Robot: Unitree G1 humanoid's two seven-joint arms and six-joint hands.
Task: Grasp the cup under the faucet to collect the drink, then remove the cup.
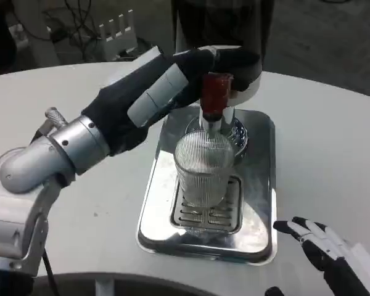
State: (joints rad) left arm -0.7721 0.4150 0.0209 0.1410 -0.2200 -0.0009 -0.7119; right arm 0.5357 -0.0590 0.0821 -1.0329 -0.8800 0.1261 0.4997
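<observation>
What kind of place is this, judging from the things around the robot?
Probably a robotics lab or test room with a mock drink station. A ribbed clear cup stands on a metal drip tray under a red-handled faucet on a white table, and loose cables lie behind on the floor.

A single head view looks down from above and behind the robot's arms onto the white table (333, 142), facing forward and away from the body. It sits close in: the metal tray (259, 185) with the cup (203, 166) lies at the middle of the frame. The left forearm (55, 154) enters from the lower left and reaches in toward the middle, large in the foreground, while the right hand (324, 246) shows at the lower right corner, cut by the edge. The table's far rim curves across the top, with dark floor and cables (68, 18) beyond it.
</observation>
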